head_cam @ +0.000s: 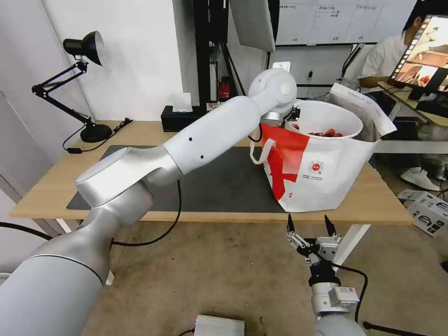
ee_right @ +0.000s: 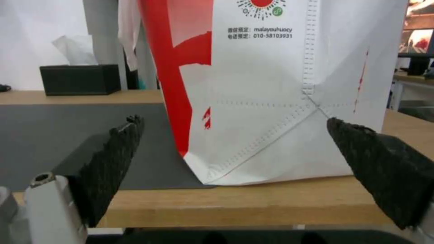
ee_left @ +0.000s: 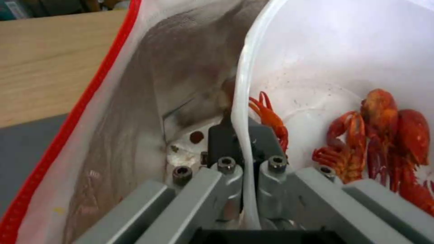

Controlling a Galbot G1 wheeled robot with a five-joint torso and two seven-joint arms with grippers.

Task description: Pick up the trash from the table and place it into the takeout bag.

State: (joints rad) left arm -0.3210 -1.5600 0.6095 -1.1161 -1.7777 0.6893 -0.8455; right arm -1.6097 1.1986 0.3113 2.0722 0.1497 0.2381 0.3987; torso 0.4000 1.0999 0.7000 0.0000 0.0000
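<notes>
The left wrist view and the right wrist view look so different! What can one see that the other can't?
The left wrist view looks down inside the takeout bag: the left gripper is shut on the rim of the white bowl, which holds red crayfish shells against the bag's silver lining.

The right wrist view looks from outside and low: the right gripper is open in front of the bag's printed side, with a black tissue box at the back.

Both show the bag, the wooden table and its grey mat.
</notes>
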